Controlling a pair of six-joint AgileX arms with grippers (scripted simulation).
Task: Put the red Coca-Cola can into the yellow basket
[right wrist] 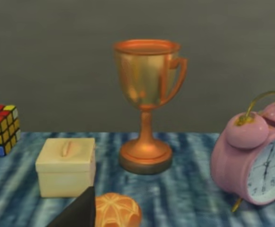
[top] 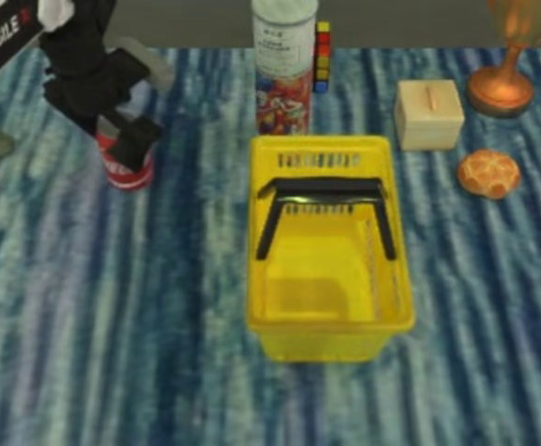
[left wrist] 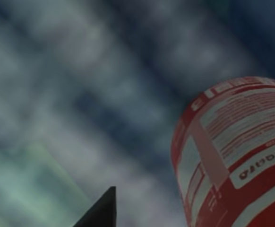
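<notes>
One red Coca-Cola can (top: 127, 169) is standing upright on the blue streaked tablecloth (top: 112, 325) near the table's far left corner, well apart from the yellow basket (top: 391, 321), which is sitting in the middle of the table with its black handles (top: 324, 190) folded across the far half. Reaching in from the far left edge, my left arm is leaning down over the can, and the left gripper (top: 122, 139) is hanging right at the can's top; whether its fingers are parted or pressing on the can I cannot tell. Its wrist view is showing the can's label (left wrist: 236, 151) close up beside one dark fingertip (left wrist: 102, 213). Along the far edge are standing a white canister (top: 283, 60), a colour cube (top: 323, 56), a cream box (top: 428, 114), a bread roll (top: 488, 173) and a copper trophy (top: 503, 84). A pink alarm clock (right wrist: 255, 161) is showing only in the right wrist view, along with one dark finger (right wrist: 81, 210) of the right gripper.
</notes>
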